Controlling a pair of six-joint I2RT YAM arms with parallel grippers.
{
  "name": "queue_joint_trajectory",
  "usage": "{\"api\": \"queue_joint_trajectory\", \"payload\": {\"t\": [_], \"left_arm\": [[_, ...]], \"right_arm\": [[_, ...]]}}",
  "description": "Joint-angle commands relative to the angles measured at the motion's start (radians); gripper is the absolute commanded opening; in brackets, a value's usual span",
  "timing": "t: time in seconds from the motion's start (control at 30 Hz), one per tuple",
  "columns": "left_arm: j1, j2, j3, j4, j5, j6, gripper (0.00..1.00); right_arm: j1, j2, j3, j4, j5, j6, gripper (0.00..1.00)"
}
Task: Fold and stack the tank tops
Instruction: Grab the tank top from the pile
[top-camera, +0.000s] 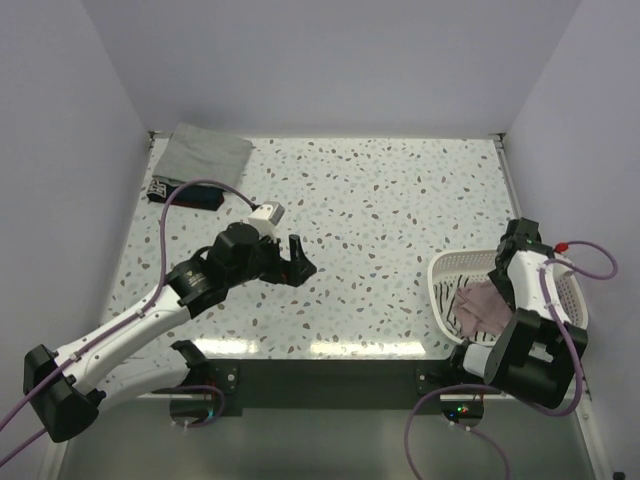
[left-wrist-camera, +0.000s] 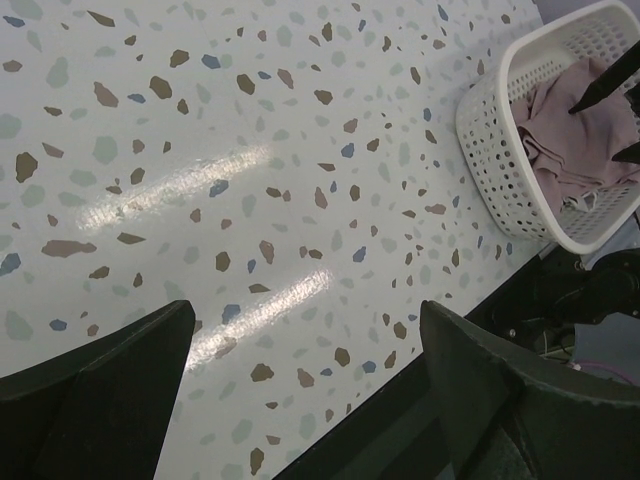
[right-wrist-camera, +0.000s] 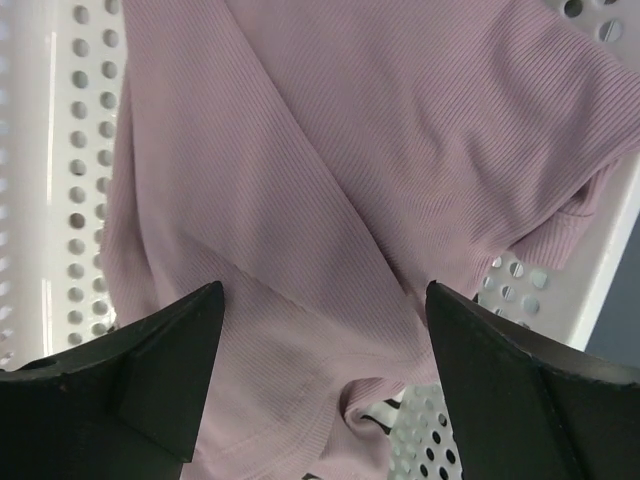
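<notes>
Right fingers (right-wrist-camera: 185, 340) hang spread wide just above the dusty pink tank top (right-wrist-camera: 330, 170), gripping nothing. That top lies crumpled in the white basket (right-wrist-camera: 85, 150) at the near right edge of the surface (left-wrist-camera: 250, 150). It looks like light, limp ribbed knit that will sag and drag, so a pinch on a raised fold or hem seems best. Left fingers (left-wrist-camera: 110, 390) stand fully apart and empty over the middle of the surface. Farthest off, a grey-green tank top (top-camera: 205, 150) lies folded at the back-left corner.
</notes>
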Motion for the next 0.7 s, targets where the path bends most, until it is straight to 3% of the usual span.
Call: {"api": "queue_joint_trajectory", "payload": {"t": [0.0,0.17,0.27,0.37,0.5,0.67], "left_arm": [[0.005,-0.007,0.0,0.0,0.022,0.031,1.0],[0.005,-0.004,-0.003,-0.003,0.015,0.033,1.0],[0.005,-0.001,-0.002,0.0,0.011,0.031,1.0],[0.005,-0.001,0.001,-0.003,0.005,0.03,1.0],[0.006,0.003,0.011,-0.005,-0.001,0.03,1.0],[0.01,0.011,0.04,-0.019,-0.015,0.037,1.0]], "right_arm": [[-0.007,-0.025,-0.053,0.092,0.016,0.036,0.84],[-0.007,-0.05,-0.087,0.123,-0.001,0.033,0.75],[-0.007,-0.071,-0.077,0.108,0.014,0.03,0.55],[-0.007,-0.099,-0.031,0.06,0.028,0.003,0.26],[-0.007,-0.143,0.055,0.003,0.033,-0.039,0.02],[-0.007,-0.178,0.207,-0.052,-0.03,-0.088,0.0]]}}
